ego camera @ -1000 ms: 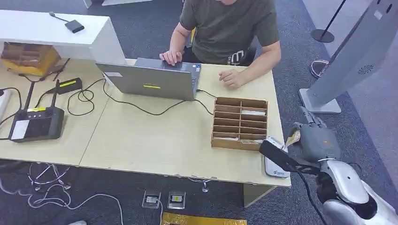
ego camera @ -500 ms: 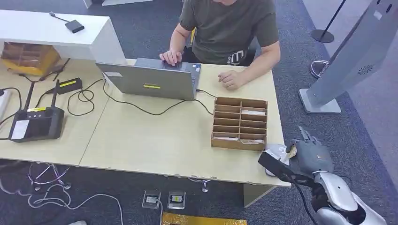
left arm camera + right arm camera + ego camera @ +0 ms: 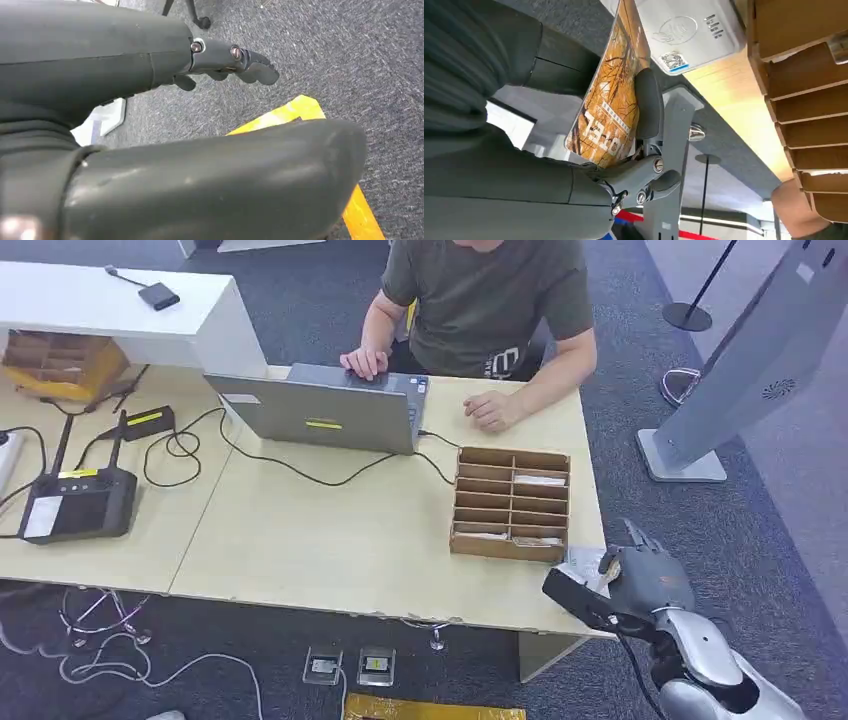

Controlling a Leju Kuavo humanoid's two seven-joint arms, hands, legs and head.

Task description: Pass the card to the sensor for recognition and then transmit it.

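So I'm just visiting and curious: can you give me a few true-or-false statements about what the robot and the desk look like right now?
1. The right hand holds an orange card. True.
2. The card is inside the wooden organizer. False: it is in the hand, next to the white sensor at the desk's corner.
3. A person sits behind an open laptop. True.
4. The left hand grips a second card. False: it holds nothing, hanging over carpet.
5. The laptop is closed. False: it is open.

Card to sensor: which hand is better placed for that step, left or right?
Right. The right hand already holds the card just beside the white sensor at the table corner. The left hand hangs over carpet, holding nothing.
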